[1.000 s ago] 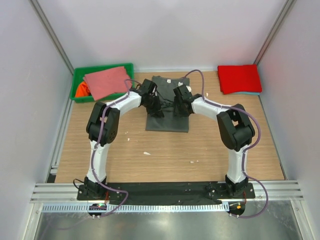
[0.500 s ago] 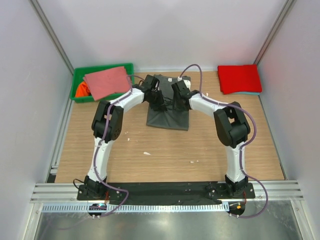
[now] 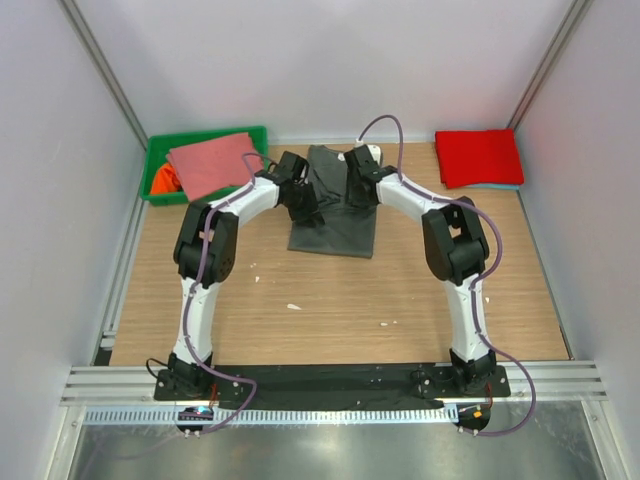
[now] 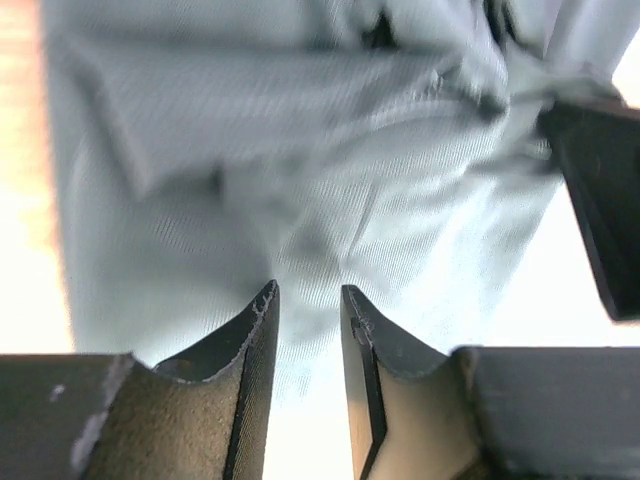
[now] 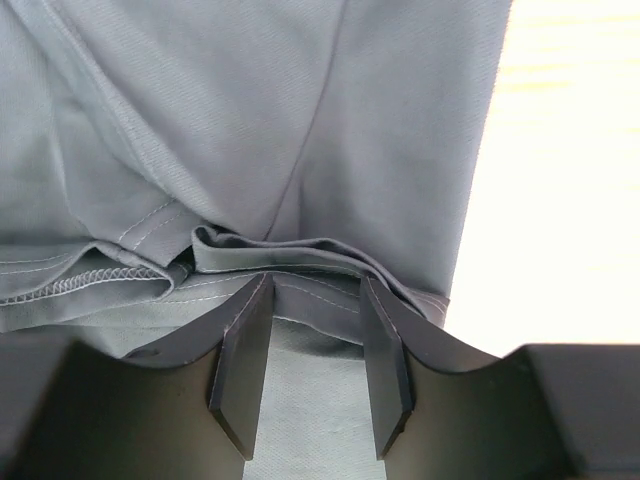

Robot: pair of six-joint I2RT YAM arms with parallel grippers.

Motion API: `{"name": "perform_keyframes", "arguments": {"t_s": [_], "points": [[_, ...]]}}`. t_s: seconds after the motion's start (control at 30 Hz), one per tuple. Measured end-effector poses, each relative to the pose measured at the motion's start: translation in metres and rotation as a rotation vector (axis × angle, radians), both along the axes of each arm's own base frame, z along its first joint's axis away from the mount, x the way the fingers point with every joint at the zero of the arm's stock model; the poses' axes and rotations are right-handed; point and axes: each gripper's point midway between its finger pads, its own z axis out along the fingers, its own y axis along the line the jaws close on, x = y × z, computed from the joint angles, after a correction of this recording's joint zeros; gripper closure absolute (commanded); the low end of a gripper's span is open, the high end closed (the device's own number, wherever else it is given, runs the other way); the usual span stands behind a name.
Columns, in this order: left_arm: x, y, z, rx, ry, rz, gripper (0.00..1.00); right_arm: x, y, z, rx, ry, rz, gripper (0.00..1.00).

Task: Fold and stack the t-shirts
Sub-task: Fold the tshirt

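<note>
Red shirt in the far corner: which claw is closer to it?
Right. The right claw, on the grey shirt, sits left of the red shirt; the left claw is even farther left.

Dark grey shirt [image 3: 338, 232] is down flat and partly folded, rumpled under both tools. Its stitched hem bunches between the fingers of the right gripper [image 5: 315, 285], and more grey cloth fills the narrow gap of the left gripper [image 4: 305, 295]. Well off to the right gripper's right, the red shirt [image 3: 478, 157] lies folded square on the light-blue shirt [image 3: 512, 186], just a sliver showing. Out past the left gripper's left, the salmon-pink shirt [image 3: 212, 163] is spread over the crumpled orange shirt [image 3: 163, 180].
</note>
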Motion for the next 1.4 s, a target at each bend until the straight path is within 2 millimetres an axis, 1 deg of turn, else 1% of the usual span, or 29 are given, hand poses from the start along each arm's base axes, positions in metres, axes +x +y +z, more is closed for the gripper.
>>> {"name": "perform_keyframes", "arguments": {"t_s": [0.07,0.23,0.37,0.5,0.53,0.57,0.7,0.83,1.07,1.23,1.4], "points": [[-0.007,0.007,0.008,0.017,-0.007,0.001,0.67,0.0,-0.002,0.001,0.002,0.004,-0.001,0.53],[-0.011,0.011,0.033,0.011,-0.056,-0.008,0.68,-0.005,0.002,0.002,0.029,0.022,0.009,0.53],[-0.009,0.009,0.041,-0.002,-0.079,-0.017,0.69,-0.011,0.008,0.01,0.039,0.025,0.027,0.53],[-0.009,0.009,0.041,-0.004,-0.084,-0.019,0.76,-0.02,0.013,0.021,0.052,0.018,0.039,0.55],[-0.009,0.009,0.041,-0.005,-0.084,-0.021,0.76,-0.023,0.013,0.023,0.055,0.018,0.039,0.57],[-0.009,0.008,0.042,-0.006,-0.084,-0.022,0.76,-0.026,0.014,0.024,0.056,0.02,0.04,0.61],[-0.01,0.006,0.042,-0.016,-0.082,-0.028,0.78,-0.037,0.012,0.018,0.06,0.045,0.035,0.65],[-0.013,0.005,0.039,-0.022,-0.073,-0.036,0.79,-0.043,0.009,0.009,0.052,0.067,0.03,0.65],[-0.03,0.004,0.022,-0.01,-0.025,-0.055,0.79,-0.041,0.01,0.007,0.052,0.061,0.03,0.65],[-0.042,-0.001,0.013,0.0,0.002,-0.074,0.79,-0.038,0.012,-0.006,0.044,0.077,0.03,0.65],[-0.047,-0.006,0.009,-0.003,0.009,-0.088,0.8,-0.038,0.01,-0.013,0.031,0.088,0.029,0.65]]}}
